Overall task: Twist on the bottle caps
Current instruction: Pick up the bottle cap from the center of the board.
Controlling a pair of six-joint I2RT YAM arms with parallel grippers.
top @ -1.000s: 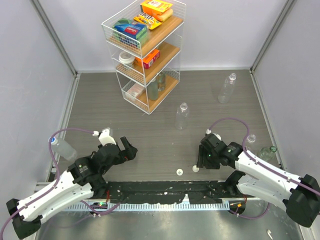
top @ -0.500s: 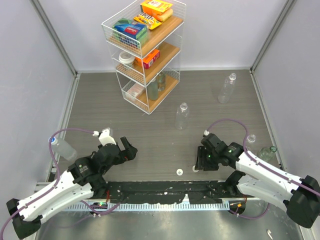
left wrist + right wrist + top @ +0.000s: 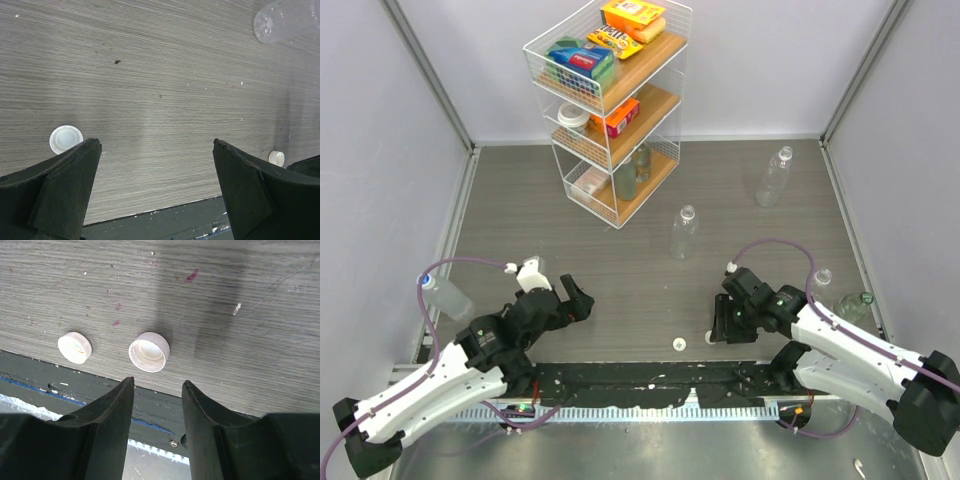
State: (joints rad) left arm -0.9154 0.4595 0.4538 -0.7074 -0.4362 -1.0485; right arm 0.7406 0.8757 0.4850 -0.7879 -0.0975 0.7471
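The wire rack [image 3: 610, 110] stands toward the far edge of the table [image 3: 570, 230], left of the middle, and holds all the packaging. Its top shelf has an orange box [image 3: 632, 14], yellow packets [image 3: 615, 42] and blue-and-green packs [image 3: 578, 62]. The middle shelf has a white-lidded jar [image 3: 572, 117] beside an orange-red box [image 3: 620, 115], and dark cans [image 3: 635, 170] stand on the bottom shelf. The print on all of them is too small to read. The bottles are clear and look empty. One [image 3: 684, 232] stands upright near the middle of the table and one [image 3: 773, 177] toward the far right corner. Another [image 3: 820, 283] is at the right edge next to a greenish glass jar [image 3: 857, 305]. One [image 3: 445, 296] stands near the left edge with a blue ring at its neck. Two bottle caps lie close to the near edge, right of the middle and a little apart. One [image 3: 149, 351] has its hollow side up and the other [image 3: 74, 347] is to its left in the right wrist view. The right gripper [image 3: 156, 382] hangs over the hollow cap with its jaws parted to a narrow gap, grasping nothing; the cap lies just past the fingertips. The left gripper [image 3: 155, 145], toward the near left, has its jaws spread wide and holds nothing.
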